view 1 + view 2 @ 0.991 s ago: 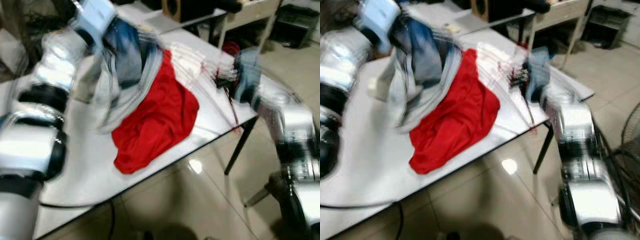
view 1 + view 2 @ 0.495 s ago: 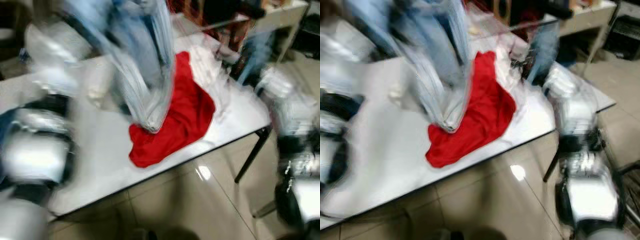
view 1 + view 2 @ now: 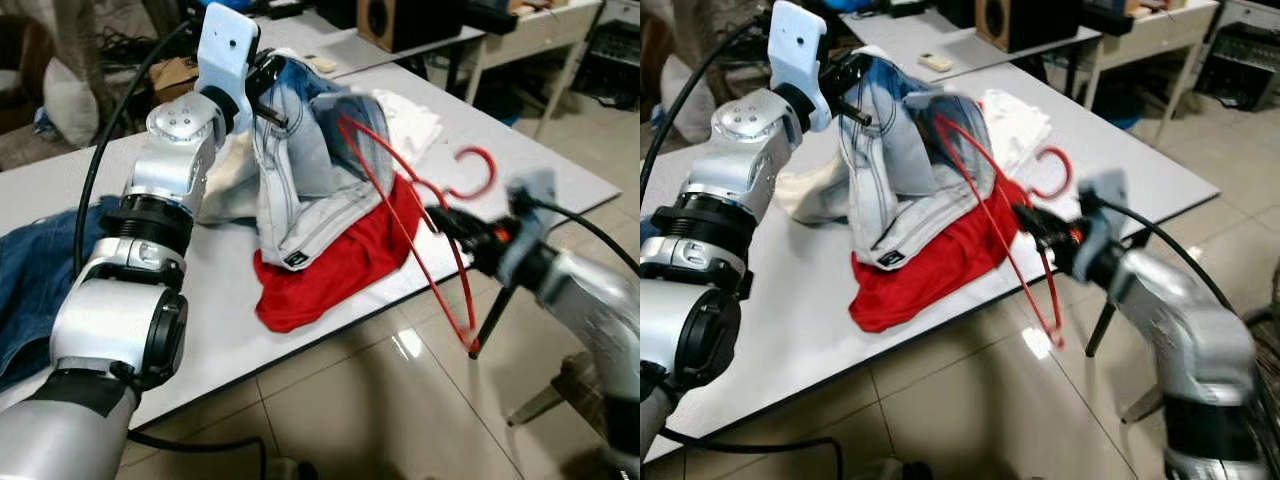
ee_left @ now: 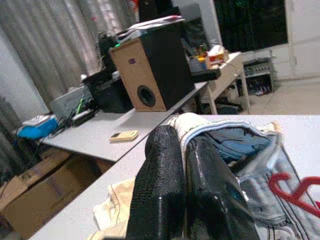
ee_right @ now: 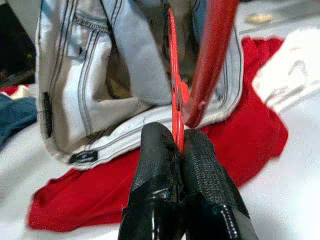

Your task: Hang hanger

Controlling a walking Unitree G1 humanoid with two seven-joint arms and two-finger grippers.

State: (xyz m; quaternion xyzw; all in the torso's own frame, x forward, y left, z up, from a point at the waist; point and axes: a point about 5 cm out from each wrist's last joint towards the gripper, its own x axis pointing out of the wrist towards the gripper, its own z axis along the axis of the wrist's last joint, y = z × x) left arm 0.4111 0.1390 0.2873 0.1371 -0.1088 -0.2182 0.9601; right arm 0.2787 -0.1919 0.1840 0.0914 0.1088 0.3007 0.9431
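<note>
The left end effector [image 3: 268, 100] is raised over the middle of the white surface [image 3: 210, 310], its black fingers [image 4: 165, 200] pressed together on the waistband of a pair of pale blue jeans [image 3: 300, 190], which hangs from it with its lower end resting on a red garment [image 3: 330, 270]. The red garment lies near the surface's front edge. The right end effector [image 3: 440, 222] is just off that front edge, toward the right corner, fingers [image 5: 160, 170] pinching a thin red hanger [image 3: 415, 225]. The hanger's upper end reaches into the jeans' open waist, its hook [image 3: 478, 170] curls above the surface, and one corner dips below the edge. A white cloth [image 3: 410, 120] lies behind the jeans. Darker denim [image 3: 35, 270] lies at the left edge. Behind, a second table carries a speaker [image 4: 150, 75] and, seemingly, a remote [image 4: 124, 135].
</note>
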